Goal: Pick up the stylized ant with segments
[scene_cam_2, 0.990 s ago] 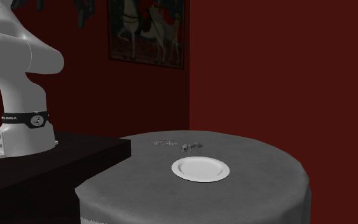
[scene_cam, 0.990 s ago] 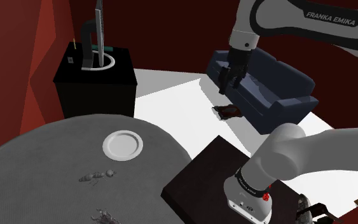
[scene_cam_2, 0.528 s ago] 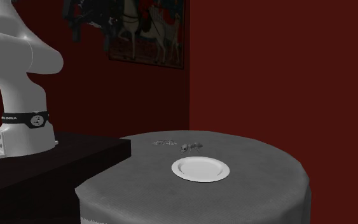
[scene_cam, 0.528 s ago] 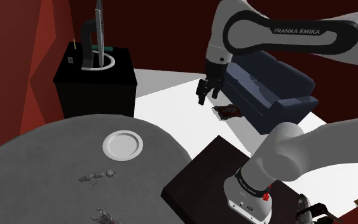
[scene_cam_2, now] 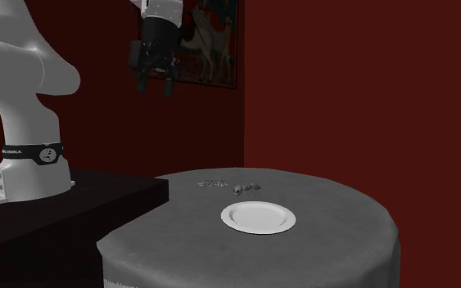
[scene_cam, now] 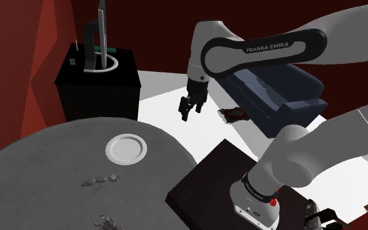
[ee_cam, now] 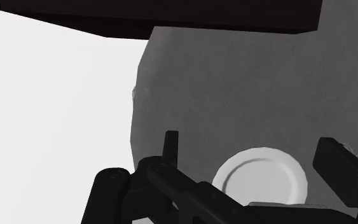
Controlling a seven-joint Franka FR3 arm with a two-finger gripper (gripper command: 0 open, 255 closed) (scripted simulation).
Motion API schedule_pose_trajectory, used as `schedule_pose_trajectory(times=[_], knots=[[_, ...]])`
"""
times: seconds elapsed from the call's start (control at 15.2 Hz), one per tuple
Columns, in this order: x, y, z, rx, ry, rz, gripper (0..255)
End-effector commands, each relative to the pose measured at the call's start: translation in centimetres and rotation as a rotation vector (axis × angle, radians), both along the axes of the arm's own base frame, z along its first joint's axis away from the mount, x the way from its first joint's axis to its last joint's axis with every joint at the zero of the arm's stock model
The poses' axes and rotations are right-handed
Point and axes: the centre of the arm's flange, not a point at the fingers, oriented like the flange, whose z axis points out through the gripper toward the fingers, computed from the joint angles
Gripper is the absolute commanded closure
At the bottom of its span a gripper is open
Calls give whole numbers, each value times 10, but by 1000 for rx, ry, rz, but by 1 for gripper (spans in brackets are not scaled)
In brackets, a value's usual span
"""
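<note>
The ant is a small grey figure of rounded segments. It lies on the round grey table near the front, below a white plate. Across the table it shows as the ant, just behind the plate. My gripper hangs open and empty in the air beyond the table's far edge, well above and away from the ant. It also appears high up as the gripper. From the hand, the open gripper looks down on the plate.
A second, darker leggy figure lies near the ant, and across the table it shows as the leggy figure. The dark stand box abuts the table. A black cabinet and a blue sofa stand behind.
The arm has swung the gripper toward the shoulder view's left and downward, nearer the table edge. It has come into the second exterior view. The fingers stayed open.
</note>
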Motion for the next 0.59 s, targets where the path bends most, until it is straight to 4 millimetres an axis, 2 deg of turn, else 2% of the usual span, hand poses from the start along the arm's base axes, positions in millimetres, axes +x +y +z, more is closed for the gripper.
schedule_pose_trajectory(times=[0.0,0.53], knots=[[13,14,-18,8,-5,23,0],[51,83,-84,39,-19,116,0]])
